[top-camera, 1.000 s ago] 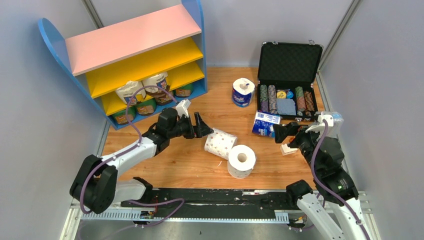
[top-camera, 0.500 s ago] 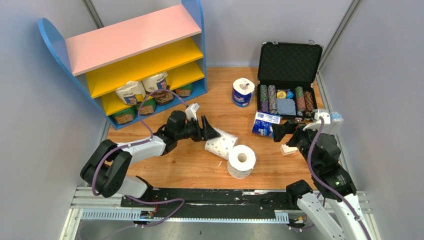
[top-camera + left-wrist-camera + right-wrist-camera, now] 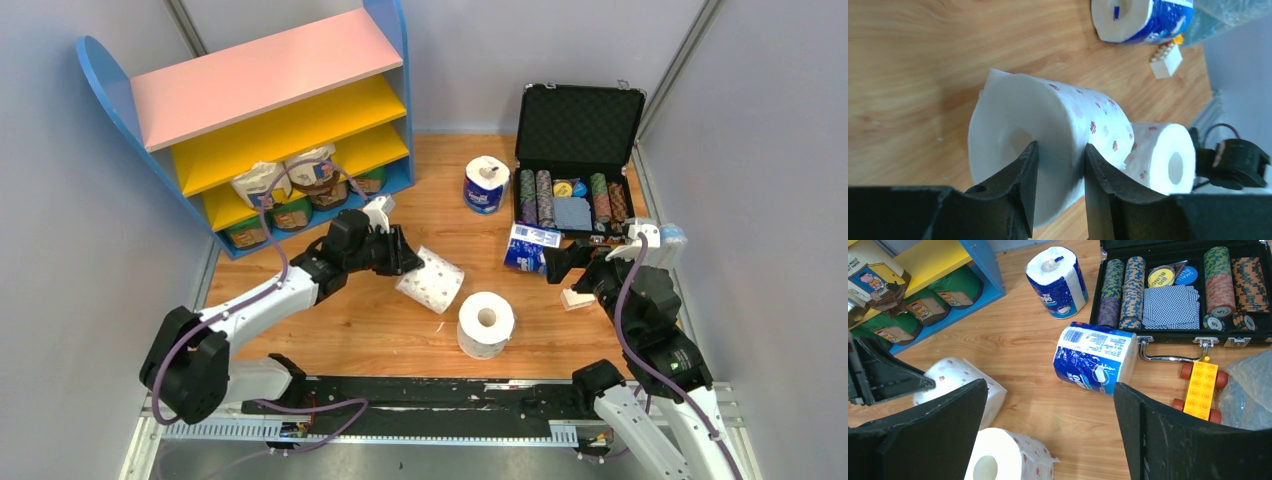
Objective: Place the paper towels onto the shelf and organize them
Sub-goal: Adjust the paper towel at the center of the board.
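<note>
One step is running: the left gripper [image 3: 1058, 172] is pinching the wall of the flowered roll [image 3: 1058, 125], one finger inside its core; next, lifting toward the shelf [image 3: 270, 95]; the right gripper [image 3: 1048, 435] is waiting wide open, holding nothing.

white arms [image 3: 262, 300], black joints, purple cables

left end effector [image 3: 1058, 165]: clamped | right end effector [image 3: 1050, 427]: spread wide

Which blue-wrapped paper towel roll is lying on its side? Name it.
The blue-wrapped roll just in front of the black case. The other blue-wrapped roll, nearer the shelf, stands upright.
</note>
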Controlling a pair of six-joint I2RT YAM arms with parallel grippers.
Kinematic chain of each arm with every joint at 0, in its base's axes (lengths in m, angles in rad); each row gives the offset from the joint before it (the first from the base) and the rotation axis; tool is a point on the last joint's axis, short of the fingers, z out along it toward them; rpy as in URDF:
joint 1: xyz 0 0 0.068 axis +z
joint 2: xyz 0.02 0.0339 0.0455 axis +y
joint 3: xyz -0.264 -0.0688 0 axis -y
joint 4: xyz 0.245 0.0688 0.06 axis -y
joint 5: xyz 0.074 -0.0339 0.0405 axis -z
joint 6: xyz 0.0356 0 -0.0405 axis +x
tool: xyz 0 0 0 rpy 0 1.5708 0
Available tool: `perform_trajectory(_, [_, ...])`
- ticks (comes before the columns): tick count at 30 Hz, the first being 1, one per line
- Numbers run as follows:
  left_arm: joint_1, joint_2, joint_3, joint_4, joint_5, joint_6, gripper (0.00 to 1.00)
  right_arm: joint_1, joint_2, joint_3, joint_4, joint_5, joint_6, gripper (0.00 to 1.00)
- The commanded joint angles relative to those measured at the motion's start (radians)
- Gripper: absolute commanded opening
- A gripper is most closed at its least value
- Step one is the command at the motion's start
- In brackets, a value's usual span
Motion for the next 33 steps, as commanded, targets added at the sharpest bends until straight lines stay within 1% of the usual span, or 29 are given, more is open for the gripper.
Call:
perform_trajectory(1, [-0.004, -0.080, 0.191, -0.359, -0.184, 0.225, 0.28, -0.001, 0.008, 0.007, 0.023, 0.012, 0.007, 1.00])
perform_trajectory(2, [-0.008, -0.080, 0.248, -0.408, -0.247, 0.274, 0.27, -0.001, 0.007, 0.007, 0.023, 0.012, 0.007, 1.00])
perform_trajectory(3, [-0.010, -0.077, 0.274, -0.493, -0.281, 0.318, 0.27, -0.002, 0.009, 0.006, 0.022, 0.012, 0.006, 1.00])
perform_trajectory(4, [-0.021, -0.069, 0.327, -0.535, -0.353, 0.338, 0.28, 0.000, 0.009, 0.007, 0.022, 0.012, 0.006, 1.00])
perform_trajectory(5, [-0.026, -0.062, 0.352, -0.606, -0.395, 0.372, 0.28, -0.002, 0.011, 0.007, 0.023, 0.011, 0.006, 1.00])
perform_trajectory(7, [-0.059, -0.049, 0.419, -0.676, -0.544, 0.411, 0.28, -0.001, 0.012, 0.007, 0.023, 0.011, 0.005, 1.00])
perform_trajectory(8, [-0.068, -0.038, 0.432, -0.705, -0.575, 0.423, 0.28, -0.001, 0.013, 0.007, 0.023, 0.009, 0.005, 1.00])
perform_trajectory(9, [-0.086, -0.022, 0.448, -0.716, -0.636, 0.439, 0.28, -0.002, 0.014, 0.007, 0.022, 0.009, 0.005, 1.00])
perform_trajectory(12, [-0.122, 0.022, 0.461, -0.733, -0.730, 0.456, 0.29, -0.002, 0.020, 0.009, 0.024, 0.004, 0.006, 1.00])
perform_trajectory(17, [-0.236, 0.146, 0.472, -0.728, -0.938, 0.456, 0.27, -0.002, 0.024, 0.009, 0.023, 0.002, 0.005, 1.00])
perform_trajectory(19, [-0.265, 0.183, 0.479, -0.732, -0.975, 0.437, 0.26, -0.001, 0.024, 0.009, 0.023, 0.005, 0.005, 1.00])
perform_trajectory(21, [-0.281, 0.203, 0.481, -0.732, -0.977, 0.417, 0.26, -0.001, 0.023, 0.007, 0.023, 0.006, 0.005, 1.00])
perform_trajectory(23, [-0.293, 0.201, 0.475, -0.727, -0.969, 0.401, 0.31, -0.001, 0.023, 0.007, 0.023, 0.005, 0.005, 1.00])
perform_trajectory(25, [-0.301, 0.190, 0.470, -0.720, -0.947, 0.390, 0.41, -0.002, 0.023, 0.008, 0.023, 0.007, 0.005, 1.00])
perform_trajectory(26, [-0.303, 0.186, 0.468, -0.717, -0.936, 0.386, 0.44, -0.002, 0.024, 0.009, 0.022, 0.007, 0.005, 1.00])
perform_trajectory(27, [-0.303, 0.178, 0.467, -0.716, -0.933, 0.384, 0.50, -0.002, 0.025, 0.009, 0.023, 0.006, 0.005, 1.00])
perform_trajectory(29, [-0.303, 0.172, 0.470, -0.724, -0.935, 0.380, 0.56, -0.002, 0.024, 0.009, 0.022, 0.004, 0.004, 1.00])
perform_trajectory(33, [-0.303, 0.184, 0.495, -0.754, -0.948, 0.360, 0.64, -0.002, 0.022, 0.009, 0.023, 0.004, 0.003, 1.00])
